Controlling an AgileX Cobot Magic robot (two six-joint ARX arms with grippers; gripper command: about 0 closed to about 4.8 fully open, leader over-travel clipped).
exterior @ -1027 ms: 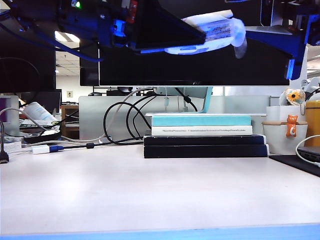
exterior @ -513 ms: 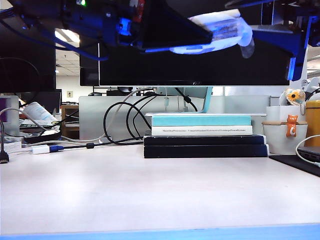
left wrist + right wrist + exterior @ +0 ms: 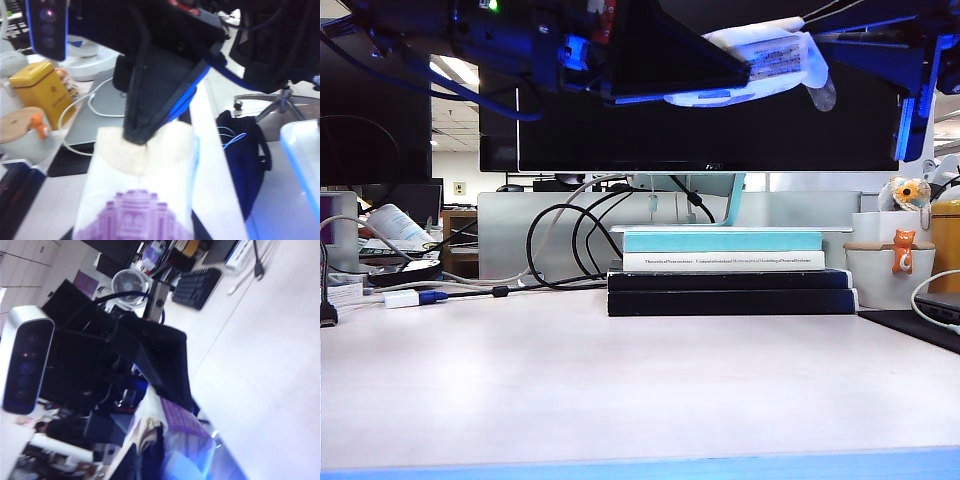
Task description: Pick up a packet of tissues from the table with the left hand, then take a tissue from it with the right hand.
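Observation:
High above the table (image 3: 620,380), the packet of tissues (image 3: 760,62) hangs in the air, white with a purple patch (image 3: 135,220) on top. My left gripper (image 3: 740,70) reaches in from the left and is shut on it, its black wedge fingers (image 3: 170,370) clamping the pack's sides. From the pack's open end a cream tissue (image 3: 117,150) sticks out. My right gripper (image 3: 136,139) comes in from the right (image 3: 817,55) and is shut on that tissue's edge, which also shows in the right wrist view (image 3: 147,432).
Under the arms, a stack of books (image 3: 730,270) lies in front of a dark monitor (image 3: 700,140) with looping black cables (image 3: 570,240). A white cup with an orange cat figure (image 3: 885,270) and a yellow tin (image 3: 42,87) stand at the right.
The packet and the left gripper have drifted slightly right. The right gripper's jaws have closed onto the tissue at the pack's end.

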